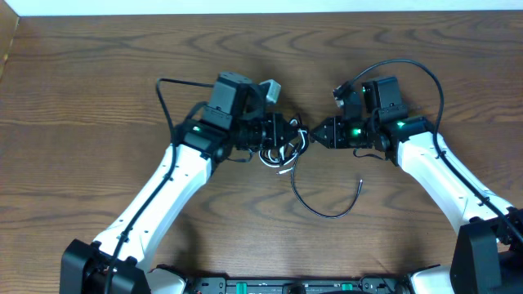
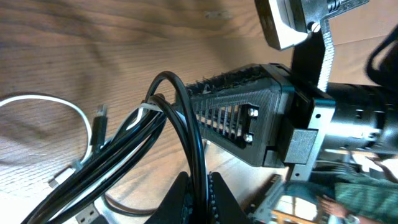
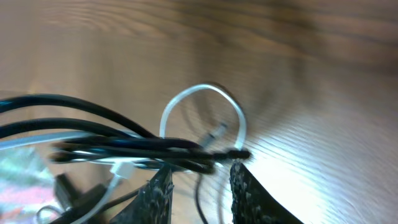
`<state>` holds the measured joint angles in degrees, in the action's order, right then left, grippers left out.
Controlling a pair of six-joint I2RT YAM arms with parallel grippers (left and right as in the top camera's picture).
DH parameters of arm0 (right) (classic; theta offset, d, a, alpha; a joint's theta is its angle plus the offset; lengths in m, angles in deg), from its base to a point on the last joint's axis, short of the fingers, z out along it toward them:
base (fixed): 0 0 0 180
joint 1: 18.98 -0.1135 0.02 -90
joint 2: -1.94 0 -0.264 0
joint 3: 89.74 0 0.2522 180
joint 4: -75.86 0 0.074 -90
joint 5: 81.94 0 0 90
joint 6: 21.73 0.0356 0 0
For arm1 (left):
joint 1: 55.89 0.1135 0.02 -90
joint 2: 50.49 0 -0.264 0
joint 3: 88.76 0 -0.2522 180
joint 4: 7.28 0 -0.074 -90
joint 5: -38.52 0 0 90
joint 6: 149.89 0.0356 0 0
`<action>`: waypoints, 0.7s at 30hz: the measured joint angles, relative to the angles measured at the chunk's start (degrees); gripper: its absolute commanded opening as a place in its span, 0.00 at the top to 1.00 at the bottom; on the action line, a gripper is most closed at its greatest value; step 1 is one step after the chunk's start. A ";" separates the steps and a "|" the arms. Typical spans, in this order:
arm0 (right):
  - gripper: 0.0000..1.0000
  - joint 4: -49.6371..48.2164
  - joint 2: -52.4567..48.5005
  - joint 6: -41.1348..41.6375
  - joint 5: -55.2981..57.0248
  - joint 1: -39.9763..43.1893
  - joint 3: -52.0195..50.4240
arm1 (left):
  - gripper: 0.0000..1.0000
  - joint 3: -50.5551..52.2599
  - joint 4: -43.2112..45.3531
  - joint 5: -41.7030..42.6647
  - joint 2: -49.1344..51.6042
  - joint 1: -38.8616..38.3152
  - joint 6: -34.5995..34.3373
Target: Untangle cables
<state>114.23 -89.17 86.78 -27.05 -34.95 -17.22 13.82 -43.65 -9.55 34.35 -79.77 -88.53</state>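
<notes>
The cables lie bunched between the two arms at the table's middle. The white cable (image 1: 274,160) is looped in the bundle, and the black cable (image 1: 315,209) trails a long curve toward the front. My left gripper (image 1: 292,136) is shut on a raised loop of the black cable (image 2: 181,109), which is pinched between its pads (image 2: 199,178). The white cable (image 2: 69,109) arcs over the wood to the left. My right gripper (image 1: 315,135) faces the left one. In its wrist view it (image 3: 200,179) is open, with black strands (image 3: 124,147) across its fingertips and a white loop (image 3: 186,97) beyond.
The right gripper's black ribbed body (image 2: 244,118) fills the middle of the left wrist view, close to the held loop. Thick black arm wires (image 1: 409,69) arch behind the right wrist. A small plug (image 2: 101,116) lies beside the bundle.
</notes>
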 measured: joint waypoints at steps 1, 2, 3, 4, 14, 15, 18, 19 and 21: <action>0.72 -1.09 0.00 -0.33 -1.51 0.00 0.00 | 0.93 0.00 0.02 1.68 0.00 0.79 0.00; 0.72 -2.08 0.00 -0.74 -2.89 -0.02 0.00 | 0.93 0.00 0.04 3.23 0.00 1.53 -0.07; 0.71 -3.26 0.00 -1.09 -4.48 -0.02 0.00 | 0.93 0.00 0.13 5.25 0.00 2.43 -0.26; 0.71 -4.02 0.00 -1.29 -5.88 -0.02 0.00 | 0.93 0.00 0.31 6.91 0.00 3.19 -0.39; 0.53 -5.92 0.00 -1.92 -11.93 -0.02 0.00 | 0.92 0.07 9.62 24.85 0.00 8.48 -6.14; 0.51 -5.88 0.00 -2.01 -11.93 -0.02 0.00 | 0.93 0.11 10.36 25.83 0.00 8.72 -7.45; 0.45 -6.05 0.00 -2.19 -10.05 -0.46 0.00 | 0.93 0.11 13.53 27.65 0.00 8.96 -12.00; 0.44 -6.29 0.00 -1.97 -8.79 -0.81 0.00 | 0.92 0.11 14.16 28.22 0.00 8.96 -13.75; 0.44 -7.54 0.00 -0.68 -5.79 -1.73 0.00 | 0.93 0.11 15.19 28.65 0.00 8.94 -16.48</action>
<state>106.68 -89.17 86.10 -32.85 -36.67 -17.22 13.93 -28.46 19.11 34.35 -70.83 -105.01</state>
